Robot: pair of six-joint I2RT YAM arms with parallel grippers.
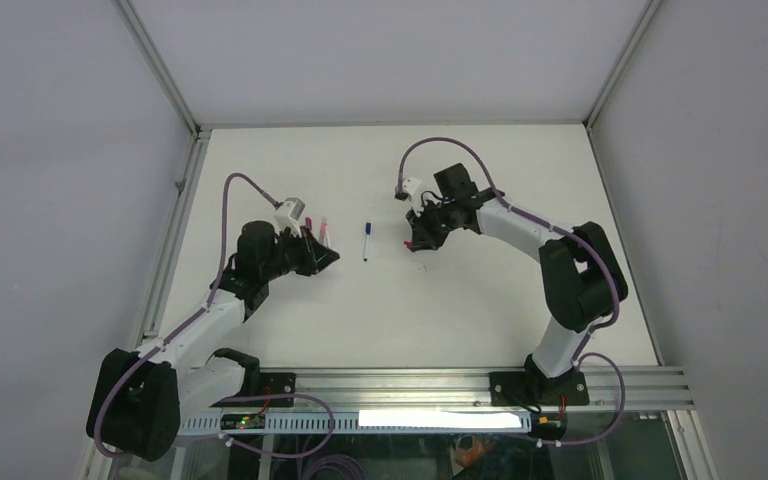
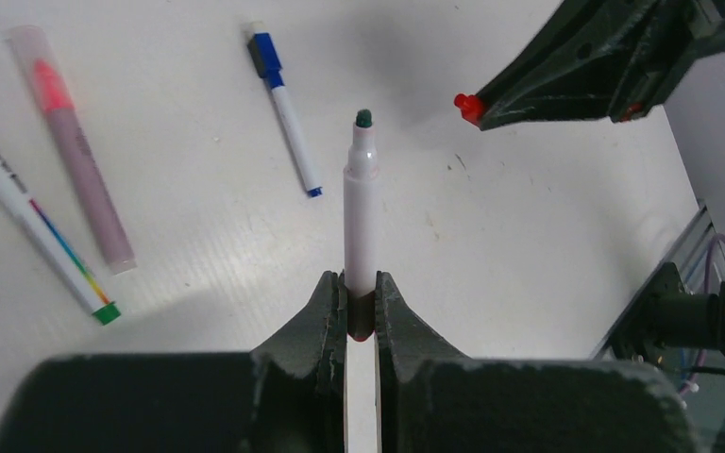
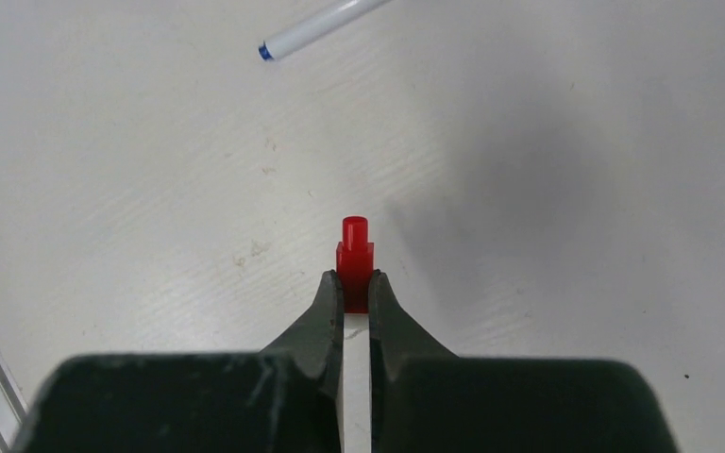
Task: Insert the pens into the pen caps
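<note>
My left gripper (image 2: 361,293) is shut on the back end of a white pen (image 2: 361,208) whose bare dark tip points away from me, toward the back of the table. My right gripper (image 3: 356,283) is shut on a small red pen cap (image 3: 355,253), which also shows as the red pen cap (image 2: 469,106) up and to the right of the pen's tip, with a gap between them. In the top view the left gripper (image 1: 328,258) and right gripper (image 1: 412,244) face each other above the table's middle.
A thin white pen with a blue cap (image 2: 285,109) lies on the table between the arms, also seen as the blue-capped pen (image 1: 367,240). A pink capped marker (image 2: 71,142) and a white marker with a magenta cap (image 2: 28,212) lie on the left.
</note>
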